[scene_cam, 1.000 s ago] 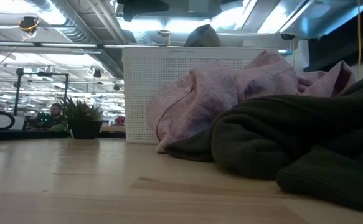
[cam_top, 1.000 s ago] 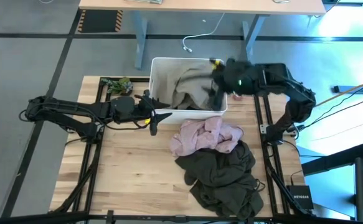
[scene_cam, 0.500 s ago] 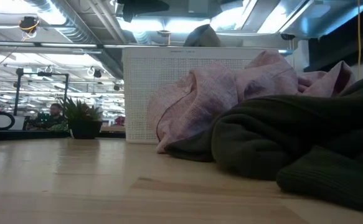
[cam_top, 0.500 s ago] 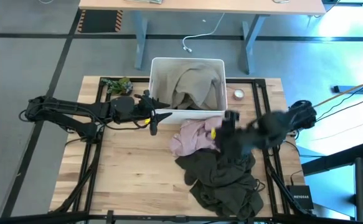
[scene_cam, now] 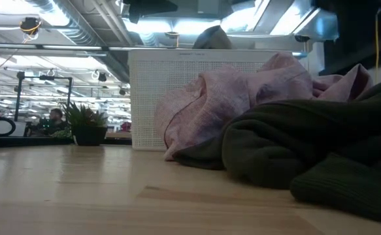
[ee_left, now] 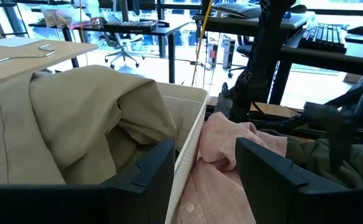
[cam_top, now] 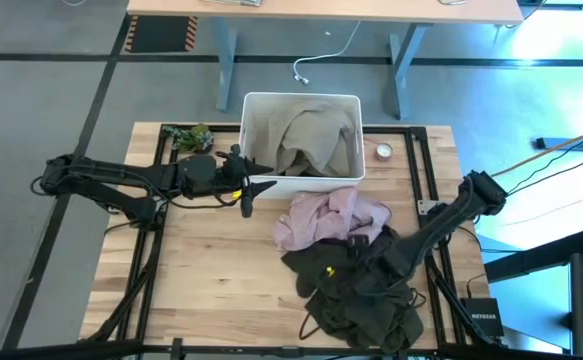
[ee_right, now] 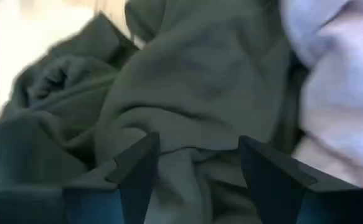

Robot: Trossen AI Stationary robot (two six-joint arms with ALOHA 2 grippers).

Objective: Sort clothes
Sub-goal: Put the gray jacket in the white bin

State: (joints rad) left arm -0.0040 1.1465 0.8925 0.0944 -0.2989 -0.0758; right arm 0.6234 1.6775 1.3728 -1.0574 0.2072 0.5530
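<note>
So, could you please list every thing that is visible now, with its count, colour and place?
Bin: one, white, far middle of the table.
Khaki garment: one, beige, inside the bin.
Pink garment: one, pale pink, just in front of the bin.
Olive garment: one, dark olive, near right, partly under the pink one.
Green lump: one, mottled, left of the bin.
Small round object: one, pinkish, right of the bin.
Left gripper: open, at the bin's front left corner.
Right gripper: open, over the olive garment.
</note>
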